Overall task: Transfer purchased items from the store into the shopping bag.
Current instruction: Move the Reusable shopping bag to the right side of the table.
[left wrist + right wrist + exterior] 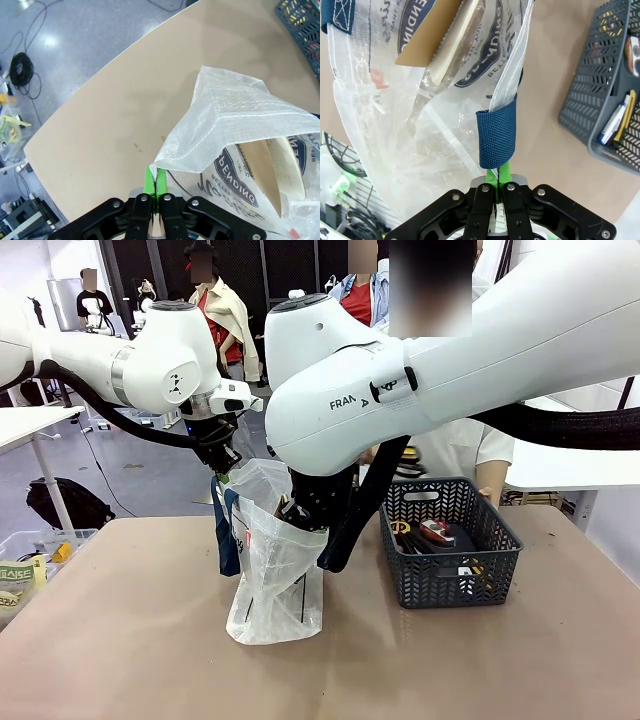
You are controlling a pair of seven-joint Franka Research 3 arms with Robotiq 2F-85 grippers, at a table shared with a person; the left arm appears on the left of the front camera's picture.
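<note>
The shopping bag, whitish crinkly plastic with dark print, stands upright at mid table. My left gripper is shut on its left rim; the green pads pinch the plastic edge of the bag. My right gripper is shut on the opposite rim, and its pads clamp the bag just below the navy strap. The two grippers hold the mouth apart. Inside lies a flat brown card with a cream piece, also seen from above.
A dark grey perforated basket stands right of the bag with several small items; its wall and a pen show in the right wrist view. A person in white stands behind it. A clear bin sits far left.
</note>
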